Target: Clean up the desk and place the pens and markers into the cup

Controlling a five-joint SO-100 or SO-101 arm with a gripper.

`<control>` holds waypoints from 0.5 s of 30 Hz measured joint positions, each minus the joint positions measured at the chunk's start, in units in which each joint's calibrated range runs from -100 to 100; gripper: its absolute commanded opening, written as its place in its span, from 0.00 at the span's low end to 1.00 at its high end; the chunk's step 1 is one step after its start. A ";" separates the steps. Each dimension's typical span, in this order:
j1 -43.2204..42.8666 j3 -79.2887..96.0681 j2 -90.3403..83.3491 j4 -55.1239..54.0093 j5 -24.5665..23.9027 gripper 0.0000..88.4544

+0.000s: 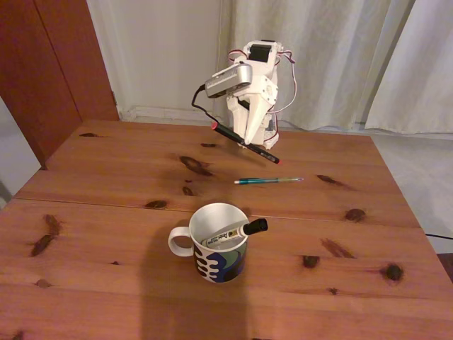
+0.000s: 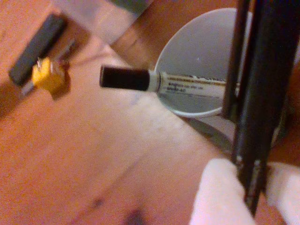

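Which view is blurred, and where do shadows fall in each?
Wrist view: soft and blurred throughout, the black pen close to the lens and the marker print unreadable, with an orange cast. Fixed view: sharper; the cup throws a broad shadow toward the camera across the desk, and the gripper shades the wood beneath.

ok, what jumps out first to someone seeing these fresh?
The white arm at the back of the desk, holding a black pen slantwise in the air between its fingers. Then the mug up front, with the white marker already leaning inside, black cap poking over the rim. A teal pen lies on the wood between them.
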 measured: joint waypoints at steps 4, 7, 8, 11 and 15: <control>0.37 0.08 0.00 -0.08 4.00 0.01; 0.22 0.08 0.00 -3.07 8.06 0.02; 0.22 0.08 0.00 -4.98 9.23 0.02; -0.73 0.08 0.00 -12.03 10.89 0.02; -2.57 0.08 1.02 -21.15 11.28 0.01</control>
